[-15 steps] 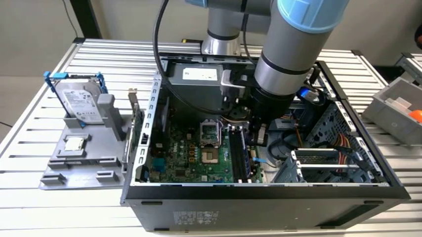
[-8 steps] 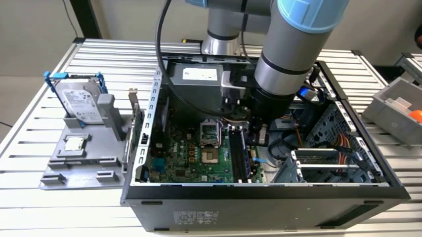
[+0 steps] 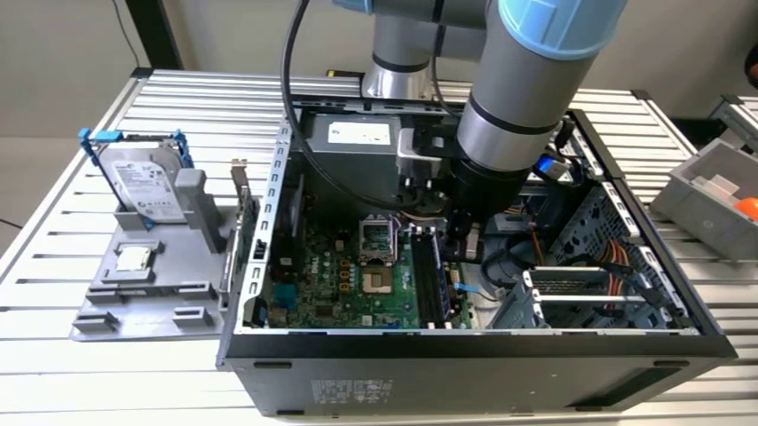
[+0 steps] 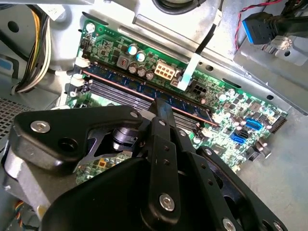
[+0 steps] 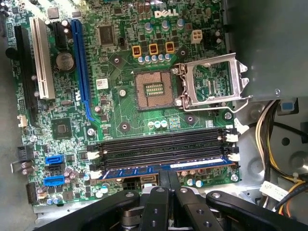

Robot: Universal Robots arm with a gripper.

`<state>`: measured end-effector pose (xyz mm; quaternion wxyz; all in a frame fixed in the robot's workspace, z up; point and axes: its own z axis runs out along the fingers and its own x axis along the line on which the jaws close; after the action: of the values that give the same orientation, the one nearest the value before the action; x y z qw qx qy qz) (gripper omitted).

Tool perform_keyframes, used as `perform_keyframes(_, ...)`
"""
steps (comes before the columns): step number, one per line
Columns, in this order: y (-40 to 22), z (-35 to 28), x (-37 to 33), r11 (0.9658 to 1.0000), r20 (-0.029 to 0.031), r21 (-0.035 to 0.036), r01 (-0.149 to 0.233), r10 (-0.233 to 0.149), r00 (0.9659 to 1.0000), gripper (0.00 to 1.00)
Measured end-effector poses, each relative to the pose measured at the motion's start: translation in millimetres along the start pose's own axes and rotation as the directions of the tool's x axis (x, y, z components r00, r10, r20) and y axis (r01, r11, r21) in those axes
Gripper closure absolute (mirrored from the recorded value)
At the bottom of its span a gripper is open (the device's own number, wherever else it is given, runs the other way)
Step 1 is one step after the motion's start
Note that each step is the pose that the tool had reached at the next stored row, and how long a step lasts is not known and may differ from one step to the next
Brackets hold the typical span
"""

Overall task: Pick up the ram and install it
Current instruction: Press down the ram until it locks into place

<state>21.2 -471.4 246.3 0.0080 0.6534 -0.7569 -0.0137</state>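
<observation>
The ram, a long thin dark stick with blue labels, stands in the outermost of the motherboard's slots, the one nearest the case wall; in the second wrist view the ram runs slantwise across the board. My gripper is shut, its two black fingers pressed together. Their tips sit on the stick's upper edge near its middle, which the gripper also shows in the second wrist view. In the exterior view the gripper reaches down inside the open computer case, over the slots.
An open, empty processor socket lies beside the slots. The power supply and cable bundles crowd the arm inside the case. Outside, at the exterior view's left, a grey holder carries a hard drive in a blue bracket and a processor chip.
</observation>
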Motion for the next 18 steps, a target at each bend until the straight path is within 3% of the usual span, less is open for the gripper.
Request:
perform_keyframes(8,1.9,10.7,0.4,0.9995,-0.0008,-0.0001,0.031,-0.031,0.9995,1.0)
perform_keyframes(13,1.9,11.2,0.4,0.9995,-0.0011,-0.0002,0.032,-0.032,0.9995,1.0)
perform_keyframes(18,1.7,18.8,0.4,0.9995,-0.0007,-0.0001,0.032,-0.032,0.9995,1.0)
